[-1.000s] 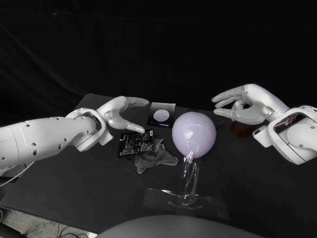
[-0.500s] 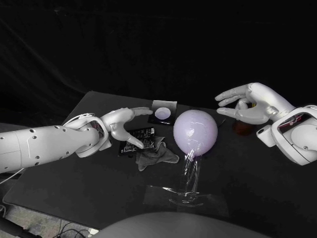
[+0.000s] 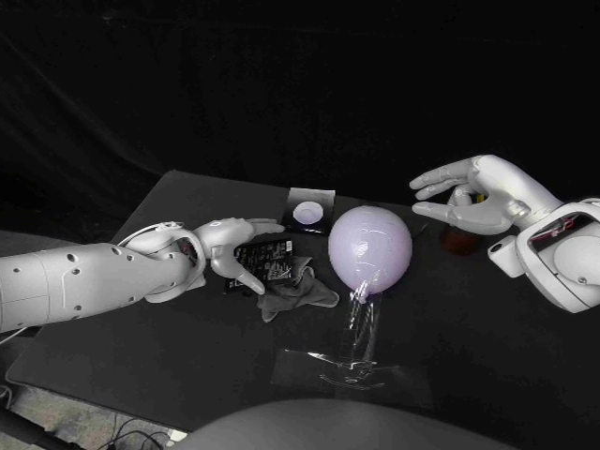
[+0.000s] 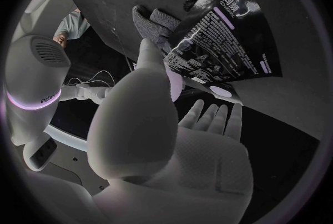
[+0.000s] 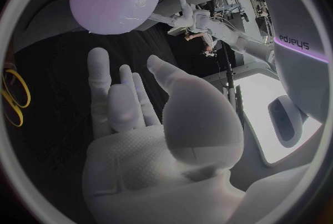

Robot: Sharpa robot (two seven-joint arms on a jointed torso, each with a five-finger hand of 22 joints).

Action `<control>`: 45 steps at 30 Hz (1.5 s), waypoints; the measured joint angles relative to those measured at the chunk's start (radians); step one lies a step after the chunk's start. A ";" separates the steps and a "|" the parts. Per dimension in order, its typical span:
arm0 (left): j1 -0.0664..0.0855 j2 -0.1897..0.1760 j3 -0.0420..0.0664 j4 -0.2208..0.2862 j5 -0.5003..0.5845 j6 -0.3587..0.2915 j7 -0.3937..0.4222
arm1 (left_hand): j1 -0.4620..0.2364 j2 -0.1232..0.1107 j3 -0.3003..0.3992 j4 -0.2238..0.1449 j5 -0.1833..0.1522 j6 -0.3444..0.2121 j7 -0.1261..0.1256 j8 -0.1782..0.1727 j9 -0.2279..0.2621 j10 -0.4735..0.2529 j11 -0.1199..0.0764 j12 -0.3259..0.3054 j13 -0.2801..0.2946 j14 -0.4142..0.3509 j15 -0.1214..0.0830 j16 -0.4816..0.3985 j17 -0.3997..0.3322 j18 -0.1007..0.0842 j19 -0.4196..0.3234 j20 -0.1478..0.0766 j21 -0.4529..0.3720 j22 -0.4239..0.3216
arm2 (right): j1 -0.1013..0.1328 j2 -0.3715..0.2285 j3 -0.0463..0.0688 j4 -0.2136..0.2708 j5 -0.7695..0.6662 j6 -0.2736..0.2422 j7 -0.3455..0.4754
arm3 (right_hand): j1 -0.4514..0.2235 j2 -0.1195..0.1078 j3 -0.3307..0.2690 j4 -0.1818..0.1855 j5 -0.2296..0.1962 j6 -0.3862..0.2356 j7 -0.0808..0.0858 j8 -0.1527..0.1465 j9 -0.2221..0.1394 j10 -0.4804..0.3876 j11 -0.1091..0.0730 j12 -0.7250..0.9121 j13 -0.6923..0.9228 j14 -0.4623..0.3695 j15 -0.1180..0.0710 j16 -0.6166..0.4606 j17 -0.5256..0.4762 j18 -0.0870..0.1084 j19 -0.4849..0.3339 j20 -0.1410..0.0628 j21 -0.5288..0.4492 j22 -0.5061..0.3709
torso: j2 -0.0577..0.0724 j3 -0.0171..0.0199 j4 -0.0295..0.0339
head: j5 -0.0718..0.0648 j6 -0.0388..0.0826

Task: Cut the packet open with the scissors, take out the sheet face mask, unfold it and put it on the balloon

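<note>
Packet (image 3: 265, 265) lies flat on the black table (image 3: 138, 356), with the crumpled grey cloth (image 3: 297, 294) touching its near edge and the balloon (image 3: 369, 247) just beside it on a clear stand (image 3: 358, 361). My left hand (image 3: 229, 249) hangs over the packet, fingers apart and empty, lower than a second ago. My right hand (image 3: 476, 199) stays raised beyond the balloon, fingers partly curled and empty, with the scissors (image 5: 14, 96) nearby.
</note>
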 measured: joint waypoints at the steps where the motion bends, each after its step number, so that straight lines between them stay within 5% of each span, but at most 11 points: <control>1: -0.001 0.002 0.000 -0.002 -0.003 0.005 -0.005 | 0.000 0.000 0.000 0.000 0.000 -0.006 -0.002 0.000 -0.002 0.000 0.010 0.000 0.000 0.007 0.007 0.004 0.002 0.000 0.010 -0.001 0.003 0.002 | 0.000 0.000 0.000 0.000 0.000 0.000 0.000 | 0.000 0.000 0.000 0.000 0.000 0.000 0.000 0.000 0.000 0.000 0.000 0.000 0.000 0.000 0.000 0.000 0.000 0.000 0.000 0.000 0.000 0.000 | 0.000 0.0000 0.0000 | 0.000 -0.002; 9: -0.014 0.015 0.000 -0.017 -0.021 0.032 -0.040 | 0.000 0.000 0.000 0.000 0.000 -0.061 -0.005 -0.006 -0.026 0.000 0.042 0.000 0.000 0.027 0.034 0.008 0.009 0.000 0.049 -0.002 0.015 0.009 | 0.000 -0.001 0.000 0.002 -0.001 -0.001 -0.002 | 0.000 0.000 -0.002 0.002 0.000 0.000 0.000 0.000 0.000 0.000 0.000 0.000 0.000 0.000 0.000 0.000 -0.002 0.000 0.000 0.000 0.000 0.000 | 0.000 0.0000 0.0011 | -0.001 -0.008; 23: -0.018 0.049 0.002 -0.048 -0.030 0.062 -0.069 | 0.019 -0.002 0.000 0.000 0.000 -0.063 -0.006 -0.006 -0.021 0.029 0.044 0.000 0.004 0.085 0.033 0.024 0.029 0.000 0.096 -0.004 0.032 0.017 | 0.000 -0.003 0.000 0.005 -0.002 -0.001 -0.005 | 0.000 0.000 -0.003 0.003 0.000 0.000 0.000 0.000 0.000 0.000 0.000 0.000 0.000 0.000 0.000 -0.001 -0.003 -0.001 0.000 0.000 0.000 -0.001 | 0.000 0.0000 0.0003 | -0.007 -0.015; 37: -0.012 0.066 0.010 -0.064 -0.032 0.083 -0.087 | 0.079 0.005 0.063 0.001 0.000 0.015 0.000 0.013 0.013 0.164 0.030 0.033 0.019 0.226 0.014 0.072 0.070 -0.002 0.207 -0.007 0.067 0.026 | 0.000 -0.002 0.000 0.007 -0.001 0.000 -0.005 | 0.000 0.000 -0.004 0.004 0.000 -0.004 0.000 0.000 0.000 0.000 0.000 0.000 0.000 0.000 0.000 0.008 -0.002 -0.007 -0.004 0.003 0.000 0.000 | 0.000 0.0005 -0.0001 | -0.008 -0.023; 39: -0.010 0.067 0.012 -0.064 -0.032 0.083 -0.089 | 0.099 0.009 0.083 0.002 0.000 0.023 0.001 0.019 0.018 0.195 0.028 0.042 0.023 0.257 0.011 0.084 0.079 -0.015 0.246 -0.017 0.078 0.026 | 0.000 -0.003 0.000 0.008 -0.001 0.000 -0.005 | 0.000 0.000 -0.005 0.005 0.000 -0.004 0.000 0.000 0.000 0.000 0.000 0.000 0.000 0.000 0.000 0.008 -0.002 -0.007 -0.004 0.003 0.000 0.001 | 0.000 0.0004 0.0001 | -0.008 -0.023; 45: -0.008 0.069 0.014 -0.068 -0.029 0.081 -0.094 | 0.143 0.045 0.154 0.000 0.000 0.073 0.005 0.035 0.039 0.347 0.016 0.068 0.030 0.384 -0.005 0.122 0.105 -0.014 0.290 -0.051 0.079 0.025 | 0.000 -0.003 0.000 0.008 -0.001 0.000 -0.005 | 0.000 0.000 -0.005 0.006 0.000 -0.004 0.000 0.000 0.000 0.000 0.000 0.000 0.000 0.000 0.000 0.008 -0.002 -0.008 -0.004 0.003 0.000 0.001 | 0.000 0.0002 0.0005 | -0.010 -0.025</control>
